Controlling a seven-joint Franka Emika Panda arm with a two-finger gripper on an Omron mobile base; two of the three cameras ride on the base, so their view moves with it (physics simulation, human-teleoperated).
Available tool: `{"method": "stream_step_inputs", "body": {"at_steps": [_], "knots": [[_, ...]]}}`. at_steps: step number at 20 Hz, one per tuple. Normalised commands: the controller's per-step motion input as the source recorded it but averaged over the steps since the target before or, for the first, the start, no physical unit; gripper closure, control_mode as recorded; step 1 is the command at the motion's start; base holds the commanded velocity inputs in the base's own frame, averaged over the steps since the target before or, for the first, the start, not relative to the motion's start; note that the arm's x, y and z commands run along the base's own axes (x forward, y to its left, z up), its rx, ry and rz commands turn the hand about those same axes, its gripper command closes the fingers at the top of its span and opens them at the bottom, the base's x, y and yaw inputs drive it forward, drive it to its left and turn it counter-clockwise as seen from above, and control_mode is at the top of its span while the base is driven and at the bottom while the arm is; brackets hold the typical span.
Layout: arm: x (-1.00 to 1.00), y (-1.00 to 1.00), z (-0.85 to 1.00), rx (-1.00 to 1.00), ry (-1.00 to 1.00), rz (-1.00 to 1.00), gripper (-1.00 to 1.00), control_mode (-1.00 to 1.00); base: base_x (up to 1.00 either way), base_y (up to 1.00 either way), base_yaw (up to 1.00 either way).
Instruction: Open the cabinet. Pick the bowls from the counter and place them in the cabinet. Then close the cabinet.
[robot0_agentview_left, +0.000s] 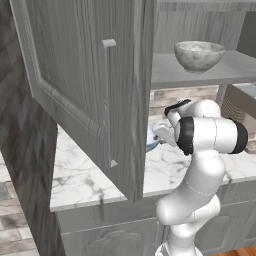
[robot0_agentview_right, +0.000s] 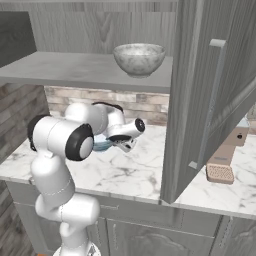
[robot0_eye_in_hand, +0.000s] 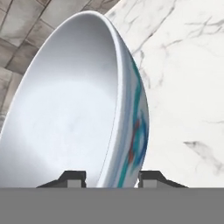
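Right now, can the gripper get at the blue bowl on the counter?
Likely yes. The gripper already straddles the blue bowl's rim, one fingertip inside, one outside, jaws not visibly clamped. Nothing lies between them on the counter.

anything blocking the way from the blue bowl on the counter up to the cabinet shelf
Nothing visible does. The glossy light blue bowl sits on the white marble counter below the grey cabinet shelf; both doors are swung open, and the speckled stone-like bowl leaves bare shelf beside it.

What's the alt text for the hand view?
A white-insided bowl with a blue-patterned outside sits close up, its rim between the gripper's two dark fingertips, one inside and one outside. White marble counter lies beyond, brick backsplash at the upper left.
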Motion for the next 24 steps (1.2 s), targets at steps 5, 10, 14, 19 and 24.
{"method": "stream_step_inputs", "body": {"at_steps": [5,10,14,19,24], "knots": [[-0.34,0.3,-0.54,0.0,0.1,0.0,1.0,-1.0,0.0,0.0,0.0],[-0.43,-0.04,-0.05,-0.01,0.02,-0.08,1.0,-1.0,0.0,0.0,0.0],[-0.34,-0.15,0.25,0.0,-0.02,-0.04,1.0,-1.0,0.0,0.0,0.0],[-0.33,-0.06,0.54,0.0,-0.08,0.0,1.0,-1.0,0.0,0.0,0.0],[-0.48,0.0,0.44,0.0,-0.09,0.0,1.0,-1.0,0.0,0.0,0.0]]}}
